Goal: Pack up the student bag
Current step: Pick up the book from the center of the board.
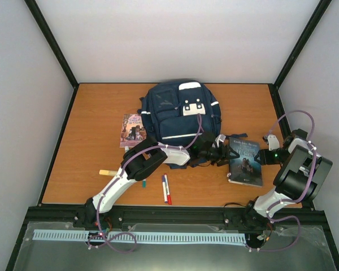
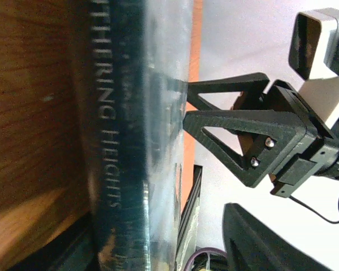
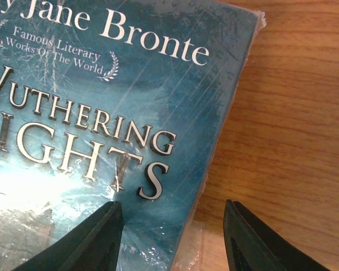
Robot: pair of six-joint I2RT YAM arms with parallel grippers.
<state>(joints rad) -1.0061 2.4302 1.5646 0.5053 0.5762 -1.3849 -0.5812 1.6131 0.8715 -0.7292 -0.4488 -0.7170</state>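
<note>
The large navy blue fabric backpack (image 1: 178, 110) with its thin white stripe lies flat at the far middle of the orange-brown wooden tabletop (image 1: 96, 113), closed side up, a strap sticking out to the right. Just to its right and nearer to the arms lies a teal paperback titled Wuthering Heights (image 1: 246, 164), and both arms are at it. The left tool (image 1: 231, 153) sits at the book's left edge beside the spine, its fingers apart. The right tool (image 3: 172, 206) meets the opposite edge with its black fingers (image 3: 101, 240) apart, one over the cover and one over bare wood. A small pink book (image 1: 132, 130) lies left of the backpack, and a pair of marker pens (image 1: 166, 189) lies near the front edge.
</note>
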